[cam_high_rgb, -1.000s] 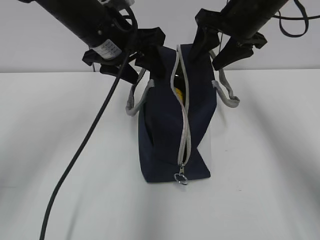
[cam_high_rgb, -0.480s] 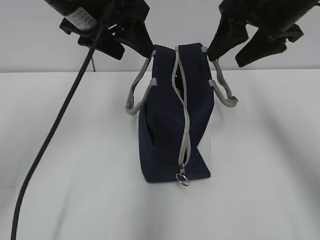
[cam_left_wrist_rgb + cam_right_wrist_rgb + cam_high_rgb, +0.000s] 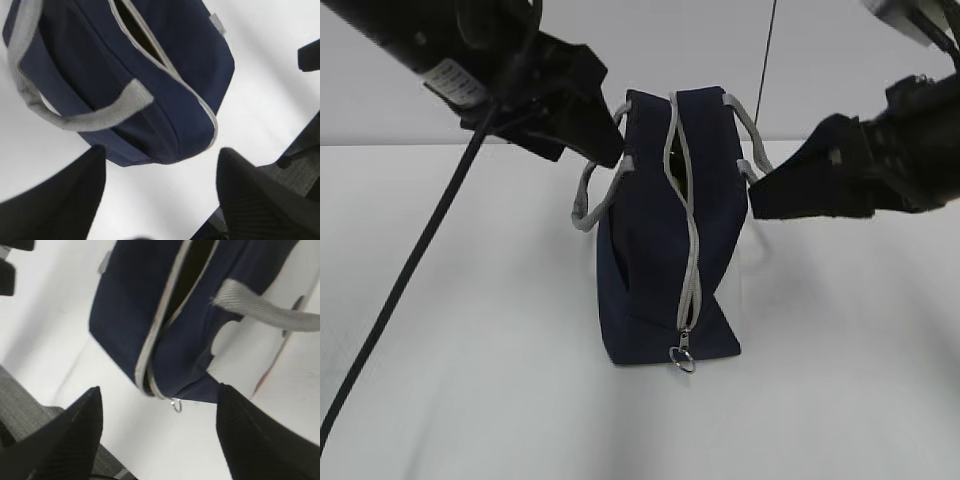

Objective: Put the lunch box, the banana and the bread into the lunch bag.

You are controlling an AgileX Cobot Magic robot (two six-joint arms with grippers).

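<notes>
- A broad white table (image 3: 470, 330) fills the exterior view and carries everything else in the scene.
- A large navy-blue fabric lunch bag (image 3: 650, 270) stands upright at the table's middle, its narrow end toward the camera; it sits between the two arms, below and clear of both grippers.
- The left gripper (image 3: 582, 125), a black two-fingered claw on a dark arm, hangs just beside the bag's upper left corner, jaws spread apart and holding nothing; in the left wrist view (image 3: 160, 200) the bag (image 3: 150, 75) lies ahead of the parted fingers, apart from them.
- The right gripper (image 3: 800, 185), also black, reaches in from the right, level with the bag's upper right side and close to it; in the right wrist view (image 3: 160, 435) its fingers stand wide and empty, with the bag (image 3: 165, 315) ahead of them, not touching.
- A black cable (image 3: 405, 270) trails from the left arm down across the table to the lower left.
- Two grey webbing handles droop on either flank: the left handle (image 3: 588, 200) below the left gripper, the right handle (image 3: 748, 125) beside the right one.
- A grey zipper (image 3: 688, 250) runs along the bag's top and down its near end, parted over the upper stretch to show a dark slot; what lies inside cannot be made out.
- A small metal ring pull (image 3: 682, 357) dangles at the zipper's lower end.
</notes>
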